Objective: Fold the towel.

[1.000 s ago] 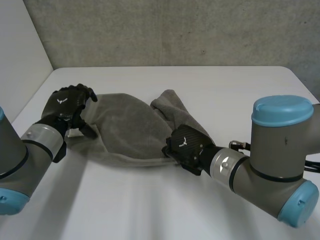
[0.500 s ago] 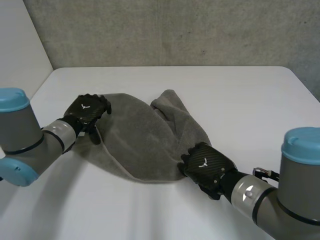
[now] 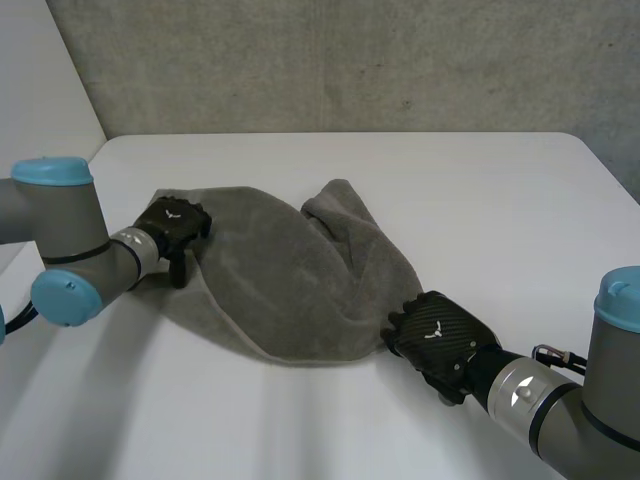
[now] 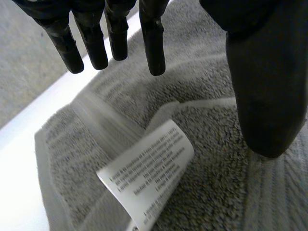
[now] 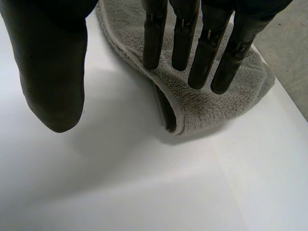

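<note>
A grey towel (image 3: 290, 280) lies rumpled across the middle of the white table (image 3: 460, 180), with a ridge of folds running from its far edge to its near right corner. My left hand (image 3: 172, 222) rests at the towel's left corner. In the left wrist view its hand (image 4: 264, 86) hovers open just over the towel (image 4: 207, 144), beside a white care label (image 4: 149, 178). My right hand (image 3: 440, 335) sits at the towel's near right corner. In the right wrist view that hand (image 5: 178, 38) is open, straight fingers above the doubled-over towel corner (image 5: 216, 101), thumb over bare table, holding nothing.
A concrete wall (image 3: 350, 60) stands behind the table's far edge. Bare tabletop (image 3: 250, 430) stretches in front of the towel and to its right (image 3: 520, 220). A white panel (image 3: 40, 110) borders the table's left side.
My right hand has slid toward the near right, dragging the towel's near edge with it, then opened and let go. My left hand has moved in onto the towel's left corner.
</note>
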